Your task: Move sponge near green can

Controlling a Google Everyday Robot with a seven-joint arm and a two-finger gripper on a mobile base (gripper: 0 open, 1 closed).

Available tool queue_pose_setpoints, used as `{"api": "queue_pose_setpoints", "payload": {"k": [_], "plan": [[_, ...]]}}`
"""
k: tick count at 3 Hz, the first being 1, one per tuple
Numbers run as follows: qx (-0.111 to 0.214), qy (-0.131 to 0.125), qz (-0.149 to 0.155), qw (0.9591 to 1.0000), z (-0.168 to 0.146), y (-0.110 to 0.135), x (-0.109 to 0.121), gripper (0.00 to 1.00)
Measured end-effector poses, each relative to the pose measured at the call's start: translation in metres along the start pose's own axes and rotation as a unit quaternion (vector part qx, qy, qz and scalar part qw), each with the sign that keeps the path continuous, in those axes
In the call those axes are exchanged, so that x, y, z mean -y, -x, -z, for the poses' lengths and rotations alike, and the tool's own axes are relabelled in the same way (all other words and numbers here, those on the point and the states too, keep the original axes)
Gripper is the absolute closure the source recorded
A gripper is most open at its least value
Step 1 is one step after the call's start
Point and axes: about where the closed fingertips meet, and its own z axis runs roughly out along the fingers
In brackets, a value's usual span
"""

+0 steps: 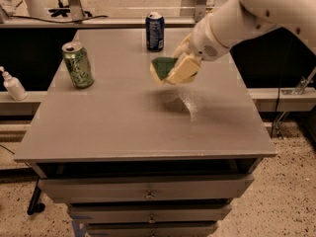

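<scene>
The sponge [163,68], dark green on top with a pale yellow base, is held in the air above the middle of the grey table [123,127]. My gripper [178,69] is shut on the sponge, coming in from the upper right on the white arm. The green can [77,64] stands upright near the table's left edge, well to the left of the sponge. Part of the sponge is hidden by the fingers.
A dark blue can [155,31] stands upright at the back of the table, behind the sponge. A small white bottle [13,85] sits on a ledge left of the table. Drawers run below the table front.
</scene>
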Motion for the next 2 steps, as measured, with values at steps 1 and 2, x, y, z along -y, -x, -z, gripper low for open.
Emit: {"api": "queue_pose_setpoints", "payload": {"k": [1,2], "plan": [[0.010,0.011,0.022,0.9996,-0.041,0.049,-0.005,1.00],[0.012,0.015,0.029,0.9994,-0.085,0.084,0.001,1.00]]}}
